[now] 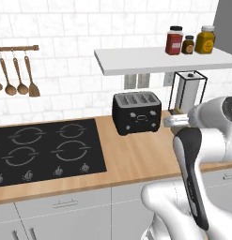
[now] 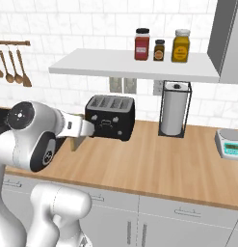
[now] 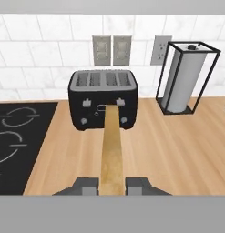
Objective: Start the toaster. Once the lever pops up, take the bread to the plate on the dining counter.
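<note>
My jaws [image 3: 113,185] clench the bread [image 3: 112,145] edge-on (toaster [image 3: 103,98] ahead), so I'd carry it level and turn slowly toward the plate.

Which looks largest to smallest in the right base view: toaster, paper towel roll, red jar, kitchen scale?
1. Toaster
2. Paper towel roll, close to the toaster
3. Kitchen scale, cut off by the frame edge, so unsure
4. Red jar

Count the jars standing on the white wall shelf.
3, in a row on the shelf: the red jar leftmost, the small dark jar in the middle, the yellow jar rightmost.
</note>
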{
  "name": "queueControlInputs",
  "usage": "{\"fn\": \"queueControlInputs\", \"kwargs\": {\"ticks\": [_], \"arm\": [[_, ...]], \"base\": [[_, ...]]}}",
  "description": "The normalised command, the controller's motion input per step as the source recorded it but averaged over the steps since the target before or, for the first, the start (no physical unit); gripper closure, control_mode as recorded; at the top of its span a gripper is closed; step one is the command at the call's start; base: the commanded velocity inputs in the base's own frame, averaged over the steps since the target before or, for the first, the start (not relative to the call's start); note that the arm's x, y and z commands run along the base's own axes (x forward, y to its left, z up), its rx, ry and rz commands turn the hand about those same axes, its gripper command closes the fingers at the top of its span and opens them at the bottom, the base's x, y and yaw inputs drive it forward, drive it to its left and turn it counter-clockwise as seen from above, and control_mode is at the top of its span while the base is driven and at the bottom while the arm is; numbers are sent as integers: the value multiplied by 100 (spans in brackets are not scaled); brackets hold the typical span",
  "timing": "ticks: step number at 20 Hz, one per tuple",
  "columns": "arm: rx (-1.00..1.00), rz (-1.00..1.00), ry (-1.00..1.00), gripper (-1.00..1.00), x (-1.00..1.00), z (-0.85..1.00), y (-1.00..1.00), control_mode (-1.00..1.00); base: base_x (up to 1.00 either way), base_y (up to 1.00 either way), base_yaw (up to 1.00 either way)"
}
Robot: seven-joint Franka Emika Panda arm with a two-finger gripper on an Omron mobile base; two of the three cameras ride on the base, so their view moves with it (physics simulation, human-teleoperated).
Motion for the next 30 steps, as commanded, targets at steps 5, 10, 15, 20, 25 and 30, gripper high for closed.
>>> {"fn": "queueControlInputs", "kwargs": {"ticks": [5,10,15,20,25,30], "arm": [[0,0,0,100,-25,15,2,-100],[0,-2,0,100,-13,13,0,-100],[0,0,0,100,-4,1,0,100],[0,0,0,100,0,0,0,100],[0,0,0,100,0,0,0,100],[0,0,0,100,0,0,0,100]], "base": [[0,0,0],[0,0,0],[-42,0,0],[-82,6,14],[-36,27,70],[-16,7,100]]}}
